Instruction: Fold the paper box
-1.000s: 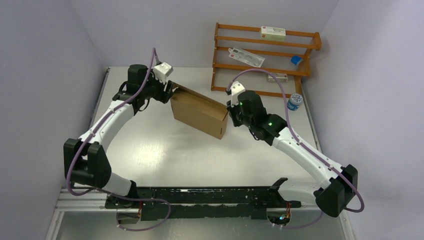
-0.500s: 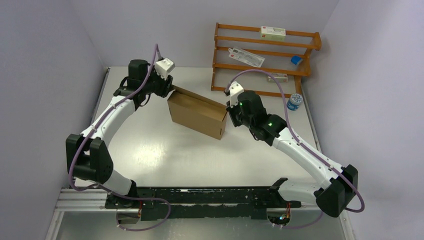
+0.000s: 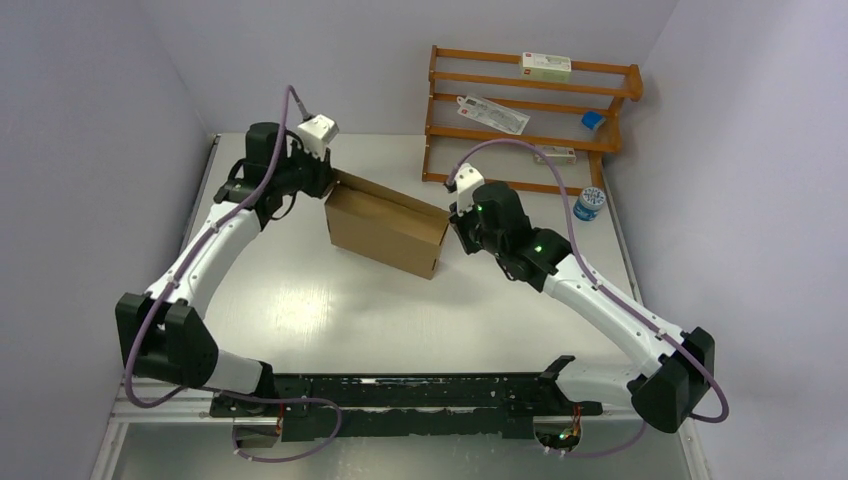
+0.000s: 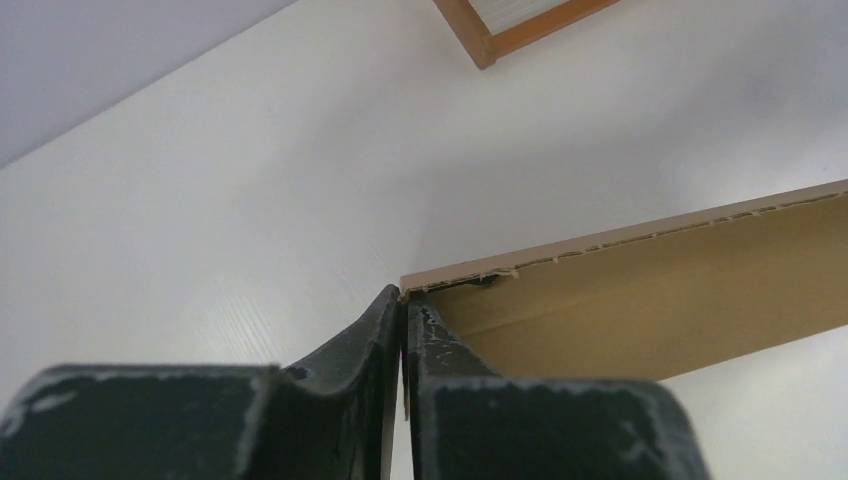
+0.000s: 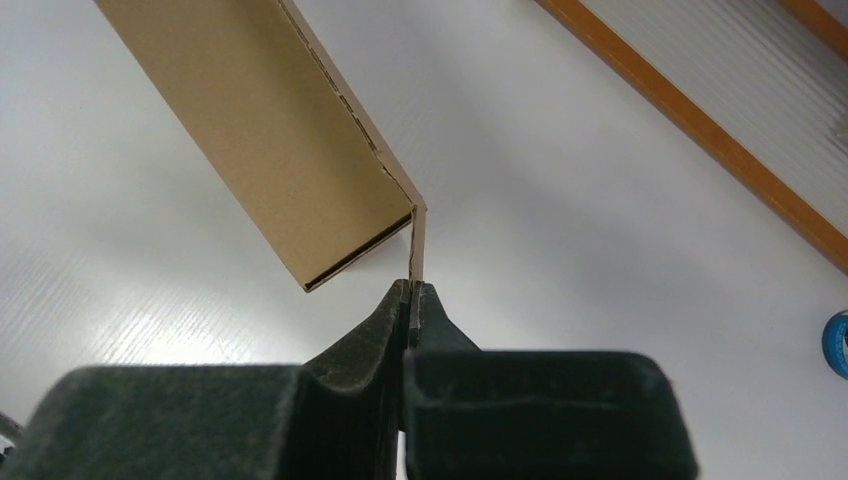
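plain brown corrugated cardboard box (image 3: 385,232) slid left, now mid white table (image 3: 320,310). my left gripper (image 4: 403,315) and right gripper (image 5: 410,300) each clamp tight on an end edge. squaring step, i judge; next needs flaps tucked.

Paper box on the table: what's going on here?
Both arms are working the brown paper box at the far middle of the table. The left fingers are pinched shut on the cardboard edge at its left corner. The right fingers are pinched shut on a thin flap at its right end. The box looks partly folded up between them.
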Controlling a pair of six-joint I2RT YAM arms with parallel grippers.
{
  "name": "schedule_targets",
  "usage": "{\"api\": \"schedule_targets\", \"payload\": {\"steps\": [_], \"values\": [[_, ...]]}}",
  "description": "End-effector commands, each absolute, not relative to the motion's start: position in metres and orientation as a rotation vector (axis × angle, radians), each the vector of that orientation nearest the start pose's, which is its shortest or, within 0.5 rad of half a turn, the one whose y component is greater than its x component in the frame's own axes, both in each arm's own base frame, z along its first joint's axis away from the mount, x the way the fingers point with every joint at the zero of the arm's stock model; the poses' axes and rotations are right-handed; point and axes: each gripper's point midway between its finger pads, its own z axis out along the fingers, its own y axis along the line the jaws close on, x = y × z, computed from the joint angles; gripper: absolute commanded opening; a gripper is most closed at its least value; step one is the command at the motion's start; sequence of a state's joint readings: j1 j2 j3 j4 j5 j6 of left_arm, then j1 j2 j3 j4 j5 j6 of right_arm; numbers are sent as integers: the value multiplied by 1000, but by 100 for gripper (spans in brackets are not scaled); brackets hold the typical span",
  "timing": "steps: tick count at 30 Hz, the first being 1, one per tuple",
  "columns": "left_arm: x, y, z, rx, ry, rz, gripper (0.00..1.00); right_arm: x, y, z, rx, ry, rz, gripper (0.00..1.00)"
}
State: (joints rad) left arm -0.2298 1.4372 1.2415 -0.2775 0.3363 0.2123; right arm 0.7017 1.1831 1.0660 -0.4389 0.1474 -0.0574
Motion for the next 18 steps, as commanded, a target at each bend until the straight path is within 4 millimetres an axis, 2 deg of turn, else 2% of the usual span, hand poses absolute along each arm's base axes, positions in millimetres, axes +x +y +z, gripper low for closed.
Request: {"api": "schedule_targets", "payload": {"steps": [1, 5, 9, 14, 18], "values": [[383, -141, 236, 456, 2060, -433, 8, 295, 216, 229, -710, 2008, 217, 0], [361, -133, 215, 307, 2197, -433, 5, 298, 218, 228, -716, 2018, 184, 0], [346, -135, 209, 209, 2273, -465, 5, 299, 224, 224, -727, 2021, 162, 0], [342, -142, 205, 116, 2323, -511, 5, 295, 236, 214, -789, 2019, 73, 0], [341, -145, 204, 97, 2368, -471, 6, 293, 240, 210, -800, 2021, 47, 0]]}}
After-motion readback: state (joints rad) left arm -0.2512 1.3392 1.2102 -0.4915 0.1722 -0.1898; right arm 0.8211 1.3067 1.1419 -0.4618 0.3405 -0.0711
